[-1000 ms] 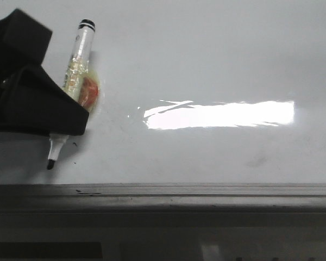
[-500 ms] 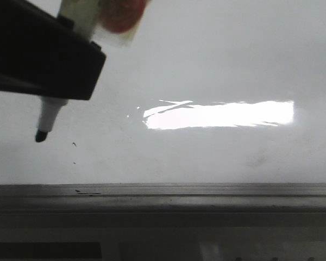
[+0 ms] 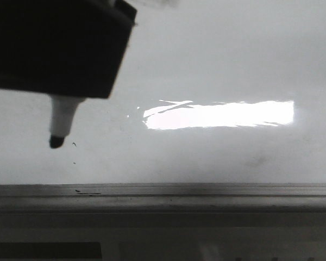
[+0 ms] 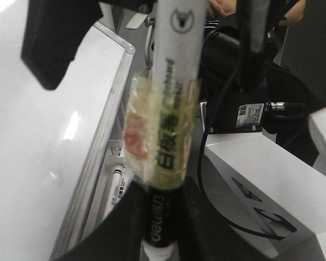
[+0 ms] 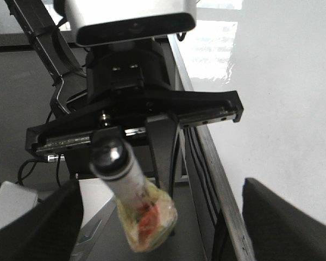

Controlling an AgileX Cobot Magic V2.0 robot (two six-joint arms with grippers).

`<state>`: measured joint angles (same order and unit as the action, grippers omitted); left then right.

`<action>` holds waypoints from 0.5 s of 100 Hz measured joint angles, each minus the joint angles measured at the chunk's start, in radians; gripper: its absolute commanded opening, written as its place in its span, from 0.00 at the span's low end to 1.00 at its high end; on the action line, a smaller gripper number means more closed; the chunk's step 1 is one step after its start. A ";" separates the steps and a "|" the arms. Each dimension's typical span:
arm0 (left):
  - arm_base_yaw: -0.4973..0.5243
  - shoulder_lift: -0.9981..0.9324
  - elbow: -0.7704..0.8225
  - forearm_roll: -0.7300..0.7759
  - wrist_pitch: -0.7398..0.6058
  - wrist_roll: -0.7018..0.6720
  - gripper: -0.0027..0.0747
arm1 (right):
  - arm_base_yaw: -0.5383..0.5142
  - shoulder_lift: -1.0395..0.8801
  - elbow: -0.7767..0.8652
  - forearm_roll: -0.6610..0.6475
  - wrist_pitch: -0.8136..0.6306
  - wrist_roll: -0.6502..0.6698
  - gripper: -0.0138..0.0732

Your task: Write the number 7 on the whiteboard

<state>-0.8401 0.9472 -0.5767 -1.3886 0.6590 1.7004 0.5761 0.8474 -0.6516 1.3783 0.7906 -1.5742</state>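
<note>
The left wrist view shows the left gripper (image 4: 160, 217) clamped on the whiteboard marker (image 4: 171, 109), a white printed barrel wrapped in yellowish tape (image 4: 157, 136). In the front view its black tip (image 3: 56, 142) hangs low over the left side of the glossy whiteboard (image 3: 217, 65); whether they touch, I cannot tell. The right wrist view shows the right gripper (image 5: 157, 228) with its jaws wide apart.

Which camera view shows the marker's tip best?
The front view: the black tip stands out sharply against the whiteboard. The left wrist view shows only the taped barrel, with the tip out of sight. The right wrist view shows the marker's rear end and no tip.
</note>
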 measured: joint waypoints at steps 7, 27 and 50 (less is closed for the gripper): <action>0.000 0.000 0.000 0.000 0.004 0.001 0.01 | 0.000 0.026 0.000 0.029 0.013 -0.028 0.78; 0.000 0.000 0.000 -0.004 0.010 0.002 0.01 | 0.000 0.080 0.000 0.081 0.054 -0.058 0.72; 0.000 0.000 0.000 -0.006 0.016 0.004 0.01 | 0.020 0.134 0.000 0.083 0.061 -0.060 0.48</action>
<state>-0.8401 0.9472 -0.5767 -1.3944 0.6753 1.7042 0.5960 0.9810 -0.6516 1.4613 0.8518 -1.6343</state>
